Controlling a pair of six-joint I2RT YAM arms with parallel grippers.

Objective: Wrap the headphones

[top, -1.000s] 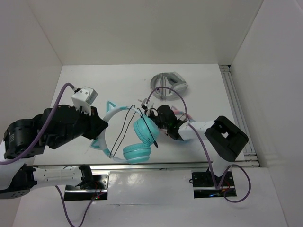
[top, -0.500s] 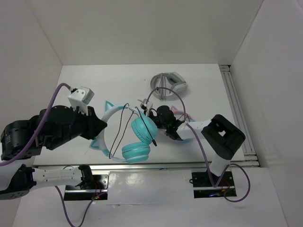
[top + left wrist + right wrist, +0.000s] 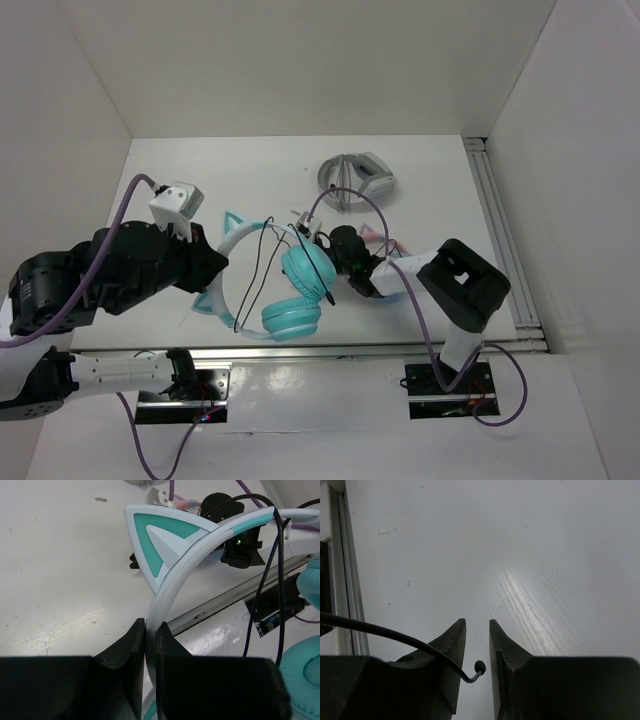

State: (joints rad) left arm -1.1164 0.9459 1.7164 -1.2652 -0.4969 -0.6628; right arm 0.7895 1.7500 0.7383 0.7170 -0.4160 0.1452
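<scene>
White table (image 3: 250,170) boxed in by plain white panels: back wall (image 3: 300,70), left wall (image 3: 50,150), right wall (image 3: 580,180). Metal rail (image 3: 497,230) runs along the table's right edge, another rail (image 3: 330,350) along the near edge. Even overhead light, soft glare streak (image 3: 530,600) on the tabletop. A few dark specks (image 3: 387,531) and a scuff (image 3: 101,499) mark the surface.
</scene>
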